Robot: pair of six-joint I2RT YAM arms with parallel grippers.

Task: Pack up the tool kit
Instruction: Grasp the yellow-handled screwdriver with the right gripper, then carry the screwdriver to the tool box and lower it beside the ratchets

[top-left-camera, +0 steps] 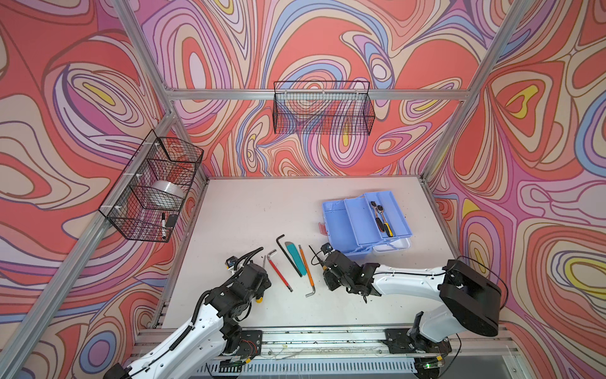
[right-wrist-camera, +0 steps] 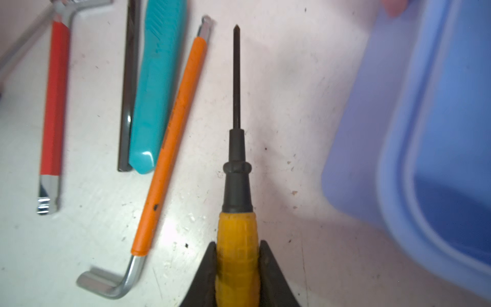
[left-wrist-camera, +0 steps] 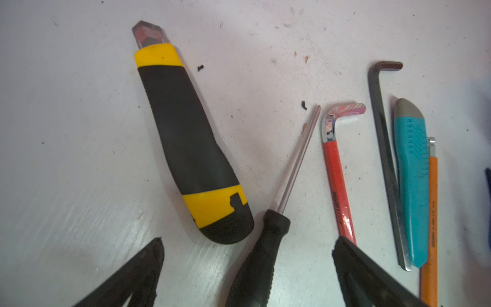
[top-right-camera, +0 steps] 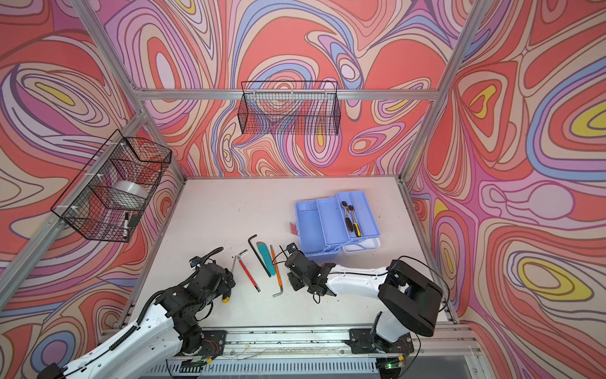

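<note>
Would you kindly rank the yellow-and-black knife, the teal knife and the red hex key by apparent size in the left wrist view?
1. yellow-and-black knife
2. teal knife
3. red hex key, thinnest, one end hidden

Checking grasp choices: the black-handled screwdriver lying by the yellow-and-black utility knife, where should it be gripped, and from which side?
Grip the black-handled screwdriver across its thick handle, coming straight down from above. It lies flat on the table; the shaft is thin, and the utility knife lies close beside the handle, so a sideways approach looks cramped.
</note>
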